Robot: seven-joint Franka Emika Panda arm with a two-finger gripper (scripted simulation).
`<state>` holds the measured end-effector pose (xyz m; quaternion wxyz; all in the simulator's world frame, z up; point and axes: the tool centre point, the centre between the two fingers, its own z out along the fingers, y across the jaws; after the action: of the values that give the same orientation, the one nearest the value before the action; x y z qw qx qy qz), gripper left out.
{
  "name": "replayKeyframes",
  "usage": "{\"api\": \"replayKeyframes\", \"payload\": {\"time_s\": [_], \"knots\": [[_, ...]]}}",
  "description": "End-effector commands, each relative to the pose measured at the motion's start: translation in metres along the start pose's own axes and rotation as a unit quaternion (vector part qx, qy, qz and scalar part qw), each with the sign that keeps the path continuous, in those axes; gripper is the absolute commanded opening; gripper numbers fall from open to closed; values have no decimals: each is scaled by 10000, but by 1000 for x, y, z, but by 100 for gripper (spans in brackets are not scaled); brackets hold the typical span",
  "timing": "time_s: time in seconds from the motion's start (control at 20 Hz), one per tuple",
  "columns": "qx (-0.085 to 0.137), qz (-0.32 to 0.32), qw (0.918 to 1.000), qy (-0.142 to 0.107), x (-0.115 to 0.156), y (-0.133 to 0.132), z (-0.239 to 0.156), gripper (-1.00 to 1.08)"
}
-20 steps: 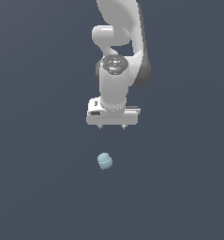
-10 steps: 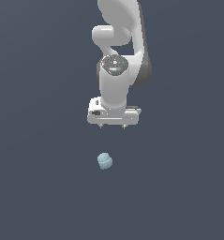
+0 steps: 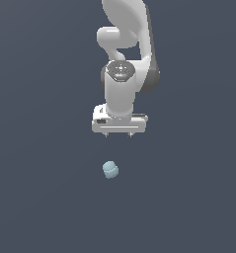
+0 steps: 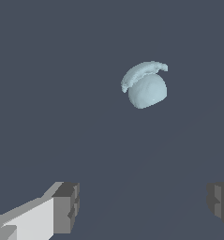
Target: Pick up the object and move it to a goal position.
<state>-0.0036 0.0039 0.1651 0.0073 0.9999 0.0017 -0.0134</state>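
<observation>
The object [image 3: 110, 169] is a small pale blue-grey lumpy blob lying on the dark floor, below the arm in the exterior view. It also shows in the wrist view [image 4: 145, 87], with a curved ridge over a rounded body. My white gripper [image 3: 118, 135] hangs above the floor, apart from the object, which lies nearer the camera and slightly toward the exterior view's left. The jaws stand wide open and empty; both fingertips [image 4: 66, 207] show in the wrist view with a broad gap between them.
The white arm [image 3: 124, 59] rises behind the gripper. The dark grey floor [image 3: 40, 197] spreads all around.
The gripper has stayed essentially in place. The object has not moved.
</observation>
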Motion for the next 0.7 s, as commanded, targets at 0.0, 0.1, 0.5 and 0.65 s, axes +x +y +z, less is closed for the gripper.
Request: {"api": "replayKeyframes", "payload": {"time_s": [0.0,0.1,0.5,0.65], "knots": [[-3,-102,9999,4,5,1,3,100],[-6,-217,9998,10,12,3,6,100],[-6,-913,9958,51,47,13,27,100],[2,-1246,9922,73,63,18,39,100]]}}
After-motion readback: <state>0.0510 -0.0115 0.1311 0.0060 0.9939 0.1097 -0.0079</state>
